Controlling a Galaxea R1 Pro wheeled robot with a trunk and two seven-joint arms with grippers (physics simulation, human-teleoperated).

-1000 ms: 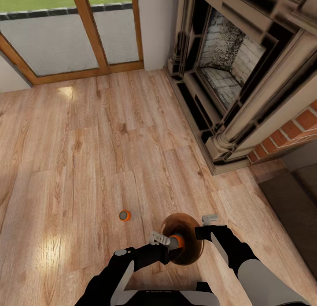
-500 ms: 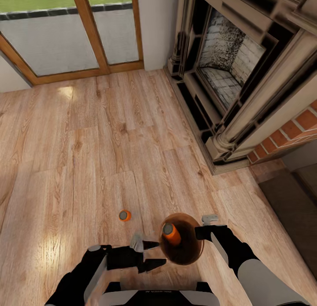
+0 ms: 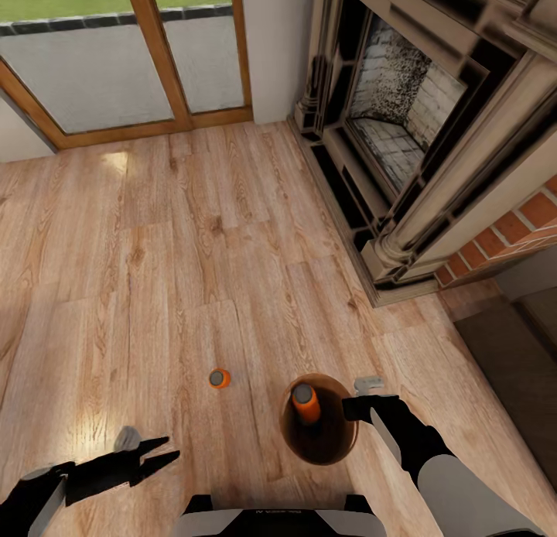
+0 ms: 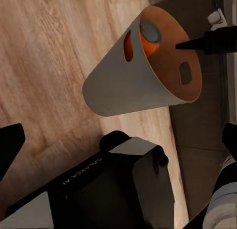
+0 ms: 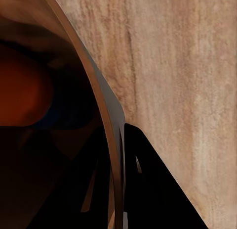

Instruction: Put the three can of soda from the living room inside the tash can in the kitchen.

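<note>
Bright, even daylight is cast from the glass doors (image 3: pixel 124 57), and pale glare patches are laid on the wood floor (image 3: pixel 232 235) below them. The fireplace (image 3: pixel 402 127) is stretched by edge distortion. The right wrist view is rendered dim and blurred.

Home living rm: wood plank floor (image 3: pixel 193 251), big fireplace (image 3: pixel 402 127) w/ pale brick firebox & carved surround, red brick wall (image 3: pixel 510 231) beside it, wood-framed glass doors (image 3: pixel 124 57) onto paving & grass outside.
</note>
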